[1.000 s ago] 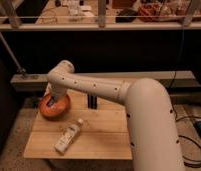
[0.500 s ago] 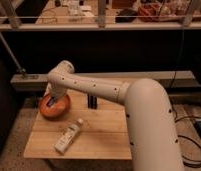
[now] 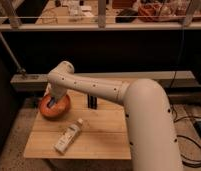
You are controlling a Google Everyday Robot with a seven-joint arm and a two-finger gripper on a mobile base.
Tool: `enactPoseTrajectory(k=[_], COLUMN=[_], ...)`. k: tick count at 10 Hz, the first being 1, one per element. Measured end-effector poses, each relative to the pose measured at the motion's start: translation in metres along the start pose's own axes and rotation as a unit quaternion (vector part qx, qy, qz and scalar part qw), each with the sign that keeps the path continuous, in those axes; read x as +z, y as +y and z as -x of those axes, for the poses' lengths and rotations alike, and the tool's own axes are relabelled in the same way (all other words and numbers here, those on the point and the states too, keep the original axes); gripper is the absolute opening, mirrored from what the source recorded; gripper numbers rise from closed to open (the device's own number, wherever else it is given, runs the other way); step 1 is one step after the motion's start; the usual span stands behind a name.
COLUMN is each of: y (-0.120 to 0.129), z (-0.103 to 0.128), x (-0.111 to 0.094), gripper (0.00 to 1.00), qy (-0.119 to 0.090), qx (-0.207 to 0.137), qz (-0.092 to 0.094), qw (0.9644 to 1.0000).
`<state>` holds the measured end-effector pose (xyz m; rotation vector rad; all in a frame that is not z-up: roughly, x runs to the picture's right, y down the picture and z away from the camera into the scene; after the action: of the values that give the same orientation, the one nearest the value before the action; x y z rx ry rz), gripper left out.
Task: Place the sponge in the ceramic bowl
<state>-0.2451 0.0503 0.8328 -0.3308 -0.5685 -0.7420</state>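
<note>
One white arm (image 3: pixel 96 89) reaches from the big rounded body at the lower right across a wooden table (image 3: pixel 106 136) toward its far left corner, where the ceramic bowl (image 3: pixel 44 112) sits. The bowl is round, shallow and glossy orange-brown, and it stands upright on the tabletop close to the left edge. The arm bends at a rounded joint above the bowl and turns downward, so the gripper (image 3: pixel 54 100) points down into the bowl's hollow, inside the rim. At the gripper's tip there is a small dark blue patch, the sponge (image 3: pixel 51 104), low in the bowl and right against the gripper. Whether the gripper is clamped on the sponge or only resting beside it cannot be told, since the tip is dark and partly hidden by the wrist. Nearer the front of the table, apart from the bowl, a pale bottle (image 3: pixel 68 138) with a cap lies on its side. It lies diagonally, with the cap end pointing up and to the right. Behind the arm, near the table's back edge and to the right of the bowl, stands a small dark upright object (image 3: pixel 92 102); what it is cannot be made out. A pale ledge (image 3: pixel 26 80) runs behind the table against a dark wall, and cables (image 3: pixel 193 148) lie on the floor at the right.
</note>
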Motion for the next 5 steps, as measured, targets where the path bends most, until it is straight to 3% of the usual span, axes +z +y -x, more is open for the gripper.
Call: enactPoseTrajectory(k=[2, 5], y=[-0.0008, -0.0011], z=[0.0005, -0.0007], x=[0.0015, 0.0027], gripper=[0.74, 0.8], qy=[-0.003, -0.004], qx=[-0.001, -0.002], qz=[0.0, 0.0], qw=[1.0, 1.0])
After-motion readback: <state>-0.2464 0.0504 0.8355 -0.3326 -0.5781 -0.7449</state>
